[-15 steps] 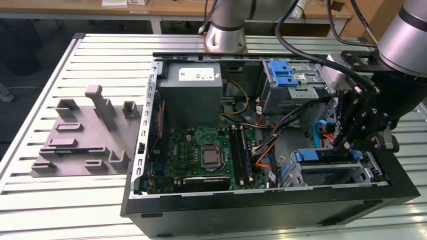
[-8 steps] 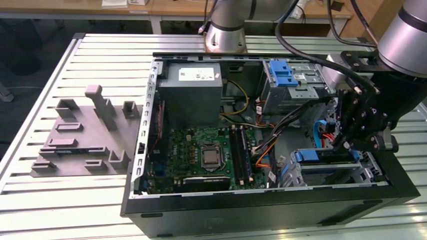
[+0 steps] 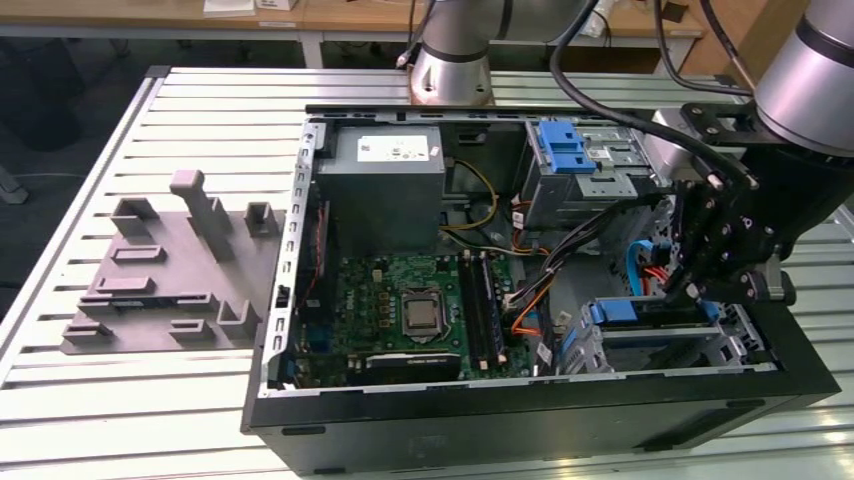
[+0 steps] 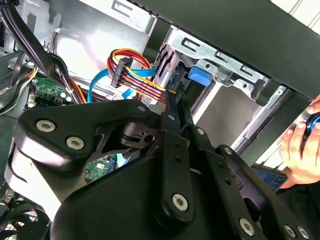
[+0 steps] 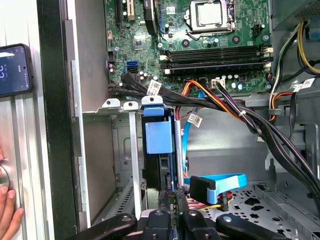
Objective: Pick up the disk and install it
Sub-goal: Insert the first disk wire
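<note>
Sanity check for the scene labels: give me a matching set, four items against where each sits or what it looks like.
Items
1. disk
2. power supply box
3. moulded fixture
4. phone

Descriptions
A. grey with upright blocks, on the table at the exterior view's left of the case
B. dark, screen lit, outside the case wall near a hand
C. blue-framed, standing in the metal drive bay by the gripper
D. grey with a white sticker, inside the case next to the motherboard

Pairs: 1-C, 2-D, 3-A, 4-B
</note>
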You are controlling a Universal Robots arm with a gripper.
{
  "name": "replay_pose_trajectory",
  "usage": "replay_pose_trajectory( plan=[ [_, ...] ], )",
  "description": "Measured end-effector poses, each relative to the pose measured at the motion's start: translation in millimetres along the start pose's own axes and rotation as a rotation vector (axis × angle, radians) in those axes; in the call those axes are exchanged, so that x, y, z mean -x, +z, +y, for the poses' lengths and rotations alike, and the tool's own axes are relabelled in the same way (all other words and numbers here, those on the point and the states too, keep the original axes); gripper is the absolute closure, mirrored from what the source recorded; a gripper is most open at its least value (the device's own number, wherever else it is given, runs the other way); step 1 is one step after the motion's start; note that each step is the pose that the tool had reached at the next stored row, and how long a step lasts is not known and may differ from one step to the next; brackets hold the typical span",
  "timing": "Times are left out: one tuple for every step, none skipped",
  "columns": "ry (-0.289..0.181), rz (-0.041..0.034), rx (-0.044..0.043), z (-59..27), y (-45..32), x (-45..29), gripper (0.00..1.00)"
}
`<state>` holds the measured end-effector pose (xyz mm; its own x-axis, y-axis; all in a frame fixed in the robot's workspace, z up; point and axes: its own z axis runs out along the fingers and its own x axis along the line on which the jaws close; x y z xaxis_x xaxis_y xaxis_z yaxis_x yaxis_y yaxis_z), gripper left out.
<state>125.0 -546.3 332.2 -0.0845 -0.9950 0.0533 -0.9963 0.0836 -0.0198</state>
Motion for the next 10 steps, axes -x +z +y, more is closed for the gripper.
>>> replay_pose_trajectory(
  plan=[
    [0.0,-0.0001,0.0003,-0.1,0.1,0.0,0.84],
    [0.0,-0.0004,0.0007,-0.1,0.3,0.0,0.84],
    [0.0,-0.0015,0.0011,-0.2,0.6,0.0,0.84],
    [0.0,-0.0017,0.0016,-0.3,0.6,0.1,0.84],
    [0.0,-0.0018,0.0022,-0.3,0.6,0.1,0.84],
    [0.0,-0.0016,0.0029,-0.4,0.5,0.1,0.84],
    [0.0,-0.0014,0.0036,-0.4,0.4,0.0,0.84],
    [0.0,-0.0013,0.0044,-0.4,0.4,0.1,0.84],
    [0.0,-0.0012,0.0051,-0.5,0.3,0.1,0.84],
    [0.0,-0.0012,0.0054,-0.5,0.3,0.1,0.84]
  ],
)
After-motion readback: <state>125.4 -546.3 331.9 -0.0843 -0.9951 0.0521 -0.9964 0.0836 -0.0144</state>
